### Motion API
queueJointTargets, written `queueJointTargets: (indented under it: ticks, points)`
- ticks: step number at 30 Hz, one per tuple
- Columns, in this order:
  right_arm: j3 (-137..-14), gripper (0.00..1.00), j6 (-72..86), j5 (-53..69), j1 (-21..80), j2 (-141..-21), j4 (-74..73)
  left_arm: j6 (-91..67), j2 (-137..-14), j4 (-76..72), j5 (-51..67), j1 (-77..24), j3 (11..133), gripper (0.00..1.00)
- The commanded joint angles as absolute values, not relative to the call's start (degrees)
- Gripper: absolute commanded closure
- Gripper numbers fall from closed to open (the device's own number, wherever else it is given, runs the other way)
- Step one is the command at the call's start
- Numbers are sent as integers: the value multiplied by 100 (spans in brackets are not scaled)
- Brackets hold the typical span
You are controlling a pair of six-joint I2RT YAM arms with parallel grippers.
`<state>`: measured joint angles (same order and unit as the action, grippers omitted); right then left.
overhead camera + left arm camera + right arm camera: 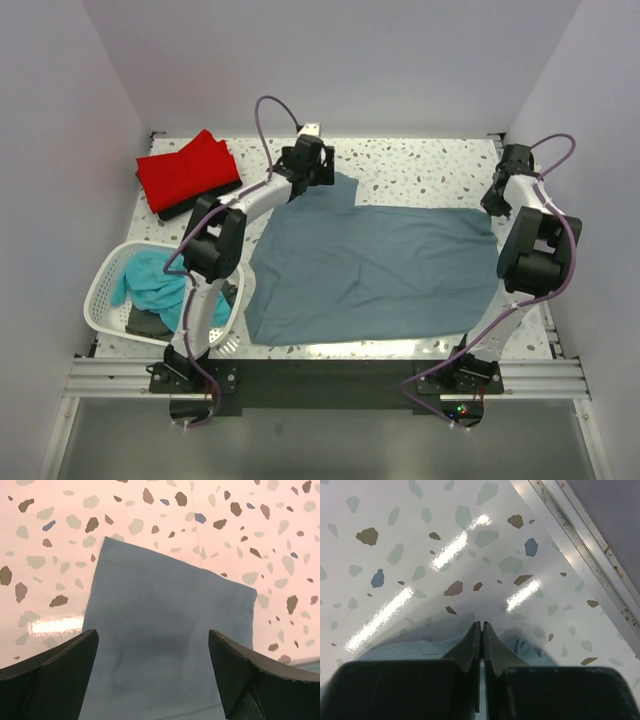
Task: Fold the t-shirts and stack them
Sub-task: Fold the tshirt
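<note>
A grey-blue t-shirt (370, 270) lies spread flat across the middle of the speckled table. Its far-left sleeve (170, 625) fills the left wrist view. My left gripper (312, 165) hovers over that sleeve, its jaws (153, 635) wide open and empty, one finger on each side of the sleeve. My right gripper (497, 192) is at the shirt's far-right corner. Its jaws (481, 625) are pressed together, with blue cloth (527, 650) bunched beside and under the fingers; it seems to pinch the shirt's edge.
A folded red shirt (187, 168) lies on a dark one at the back left. A white basket (103, 290) at the front left holds a teal shirt (150, 282) and dark cloth. A metal rail (580, 545) runs along the table's right edge.
</note>
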<state>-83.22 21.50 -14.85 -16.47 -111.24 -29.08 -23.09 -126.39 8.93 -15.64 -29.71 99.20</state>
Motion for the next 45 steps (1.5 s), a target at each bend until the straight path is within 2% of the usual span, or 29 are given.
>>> queueJointTargets:
  ticks: [1,5,15,21,45]
  points:
    - [-8314,100,2206,-1345,-1661,-10828,-2883,-2092,-13007,1020,-1863,-2769,10546,7]
    - [-8341,100,2188,-1275,-1652,-10828,-2883,-2074,-13254,879,-1969,-2576,10915,11]
    - [-8244,100,2233,-1055,-1652,-10863,-2786,-1591,-14079,387,-1354,-2268,11750,15]
    - [-8253,100,2241,-993,-1652,-10925,-2795,-1617,-14352,247,-1213,-2127,12006,23]
    - [-8288,100,2267,-905,-1652,-11109,-2786,-1670,-14766,114,-598,-2004,12340,27]
